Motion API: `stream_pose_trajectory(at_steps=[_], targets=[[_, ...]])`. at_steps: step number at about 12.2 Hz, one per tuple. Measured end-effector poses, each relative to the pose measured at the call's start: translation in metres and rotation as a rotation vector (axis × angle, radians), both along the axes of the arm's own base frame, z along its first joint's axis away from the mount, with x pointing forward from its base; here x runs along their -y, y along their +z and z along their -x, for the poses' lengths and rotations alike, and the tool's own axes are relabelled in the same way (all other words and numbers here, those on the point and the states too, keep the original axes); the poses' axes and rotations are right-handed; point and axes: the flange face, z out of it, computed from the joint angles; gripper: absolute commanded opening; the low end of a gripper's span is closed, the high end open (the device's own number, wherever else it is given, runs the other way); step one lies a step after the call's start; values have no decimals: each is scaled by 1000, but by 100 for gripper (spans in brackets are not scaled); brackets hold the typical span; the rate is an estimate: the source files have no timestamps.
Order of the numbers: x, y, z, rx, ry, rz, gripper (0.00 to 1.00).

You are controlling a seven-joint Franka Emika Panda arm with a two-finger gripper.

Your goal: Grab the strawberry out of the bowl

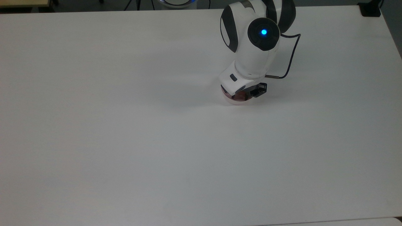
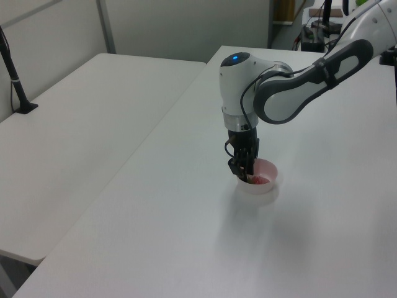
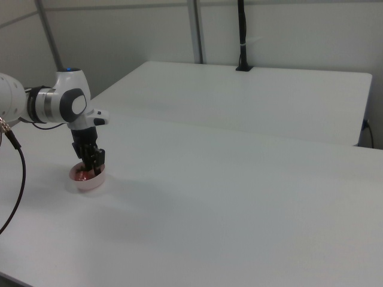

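The small pale pink bowl (image 1: 235, 101) (image 2: 270, 185) (image 3: 91, 183) stands on the white table under the arm's wrist. The red strawberry (image 2: 258, 180) (image 3: 80, 174) shows inside the bowl, low against its wall. My gripper (image 2: 244, 175) (image 3: 90, 168) points straight down into the bowl, its tips at about rim height and right beside the strawberry. In the top view the white hand covers most of the bowl, and a reddish patch (image 1: 240, 96) shows beneath it. I cannot make out whether the tips touch the fruit.
The white table (image 1: 125, 141) stretches wide around the bowl. A second white table (image 2: 74, 136) (image 3: 257, 95) stands alongside it. A black post (image 2: 15, 81) (image 3: 242, 36) rises from that other table. A thin dark cable (image 1: 290, 59) loops off the wrist.
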Motion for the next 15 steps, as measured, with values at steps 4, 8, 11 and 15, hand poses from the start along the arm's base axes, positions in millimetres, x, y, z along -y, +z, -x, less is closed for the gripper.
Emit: stream_pose_trajectory(at_steps=[4, 8, 11, 15], targets=[[3, 2, 10, -91, 221, -25, 100], [5, 23, 14, -98, 314, -58, 100], [16, 28, 14, -112, 322, -53, 100], [17, 23, 16, -124, 360, -56, 100]])
